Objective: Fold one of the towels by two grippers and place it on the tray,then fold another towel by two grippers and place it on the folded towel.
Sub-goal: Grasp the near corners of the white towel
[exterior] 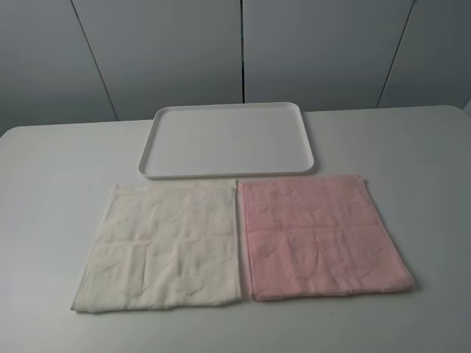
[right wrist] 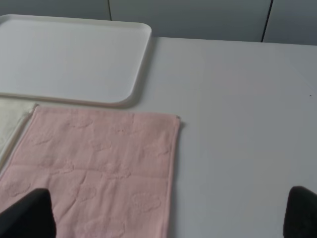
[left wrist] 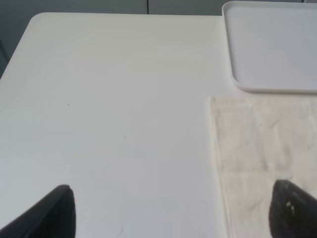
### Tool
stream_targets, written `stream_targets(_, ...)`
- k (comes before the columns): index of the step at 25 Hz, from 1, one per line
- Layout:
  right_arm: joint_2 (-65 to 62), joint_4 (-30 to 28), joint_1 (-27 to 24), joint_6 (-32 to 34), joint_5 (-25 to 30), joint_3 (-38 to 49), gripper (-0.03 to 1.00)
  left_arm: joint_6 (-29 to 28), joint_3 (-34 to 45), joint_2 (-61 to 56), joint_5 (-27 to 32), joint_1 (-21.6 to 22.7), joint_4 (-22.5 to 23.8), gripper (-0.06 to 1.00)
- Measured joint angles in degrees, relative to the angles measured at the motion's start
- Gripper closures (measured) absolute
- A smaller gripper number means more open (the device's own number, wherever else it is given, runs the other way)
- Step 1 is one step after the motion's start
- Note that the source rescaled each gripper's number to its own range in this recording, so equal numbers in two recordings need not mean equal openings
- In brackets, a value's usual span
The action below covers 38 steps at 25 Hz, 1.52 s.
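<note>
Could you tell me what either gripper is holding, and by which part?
Nothing is held: the left gripper and the right gripper are both open and empty.

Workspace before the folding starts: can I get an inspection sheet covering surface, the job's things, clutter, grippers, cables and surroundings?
Surface: white table, rounded corners, bare apart from the job's things.
Job's things: cream terry towel lies flat and unfolded; pale pink terry towel lies flat beside it, edges meeting or nearly so; white rectangular plastic tray sits behind both, with nothing in it.
Clutter: nothing seen.
Grippers: left gripper and right gripper are both open and hold nothing; neither shows in the exterior high view.
Cables: nothing seen.
Surroundings: grey panelled wall behind the table.
</note>
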Motion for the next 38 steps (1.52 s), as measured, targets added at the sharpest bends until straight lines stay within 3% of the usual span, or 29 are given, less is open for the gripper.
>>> stream_targets(28,0.0,1.47,1.19,0.71,0.0,0.0,-0.03,0.12,0.0,0.0,0.0,0.0,0.0,-0.06)
stream_targets(33,0.0,1.57,1.19,2.45,1.04,-0.12,-0.03,3.64,0.0,1.2,0.23,0.0,-4.58,-0.06)
stream_targets(38,6.25,1.35,1.19,2.52,2.76,-2.63,-0.03,9.33,-0.95,11.02,-1.43,0.0,-10.07,-0.06)
